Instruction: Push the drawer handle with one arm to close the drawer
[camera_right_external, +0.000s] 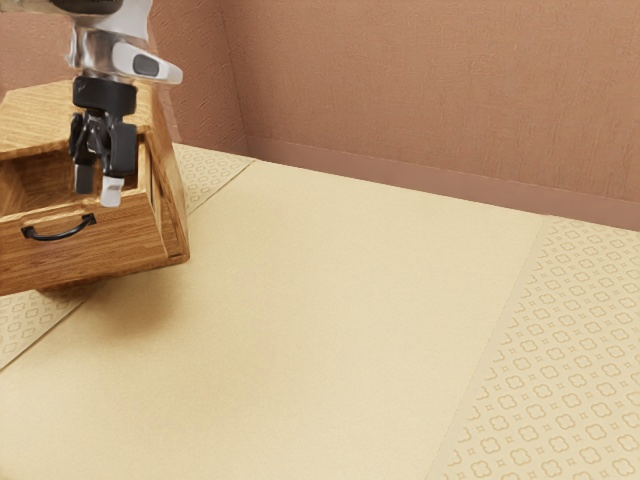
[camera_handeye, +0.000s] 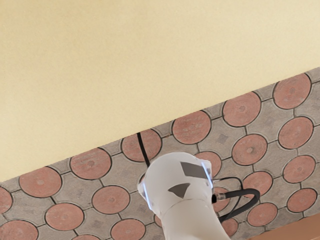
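Drawer gapes in exterior view, arm's base probably in wrist's.

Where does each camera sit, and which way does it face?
Exterior view: beside the arm, looking down across the cream tabletop at the wooden cabinet's open drawer; the gripper and wrist show.
Wrist view: on my hand, looking over the tabletop toward paved floor and my white arm base.
Both share the tabletop.

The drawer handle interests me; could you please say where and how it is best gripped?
I would grip the drawer handle mid-bar, approaching face-on to the drawer front, jaws above and below: its slim bar runs across, bowed between two end mounts.
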